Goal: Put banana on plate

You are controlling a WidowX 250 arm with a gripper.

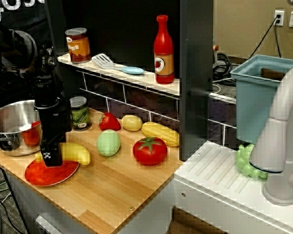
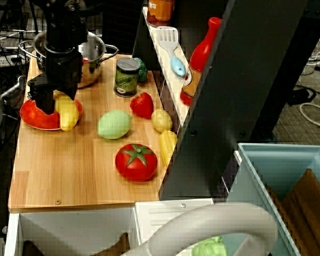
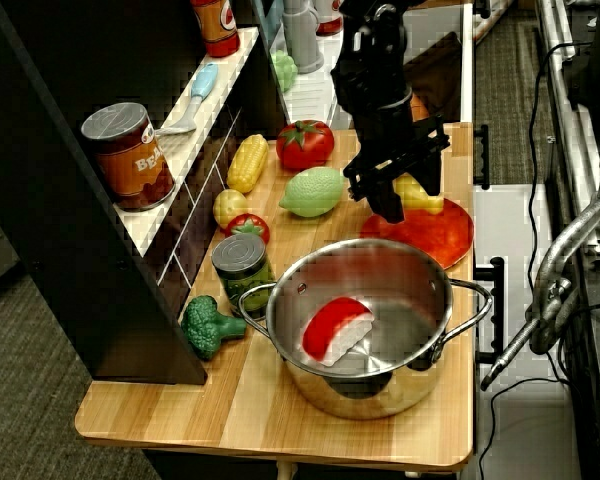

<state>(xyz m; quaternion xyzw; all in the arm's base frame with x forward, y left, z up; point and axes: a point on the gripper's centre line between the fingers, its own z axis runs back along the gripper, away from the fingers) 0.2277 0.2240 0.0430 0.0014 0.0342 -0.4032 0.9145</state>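
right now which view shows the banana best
The high view from the sink end: the banana lies across the plate rim, mostly uncovered. The front view hides part of the middle behind the claw; the view over the pot shows only a thick piece.

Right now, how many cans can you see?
2. The orange can stands on the shelf beside the spatula. The green can stands on the wooden counter next to the steel pot. More could hide behind the shelf post.
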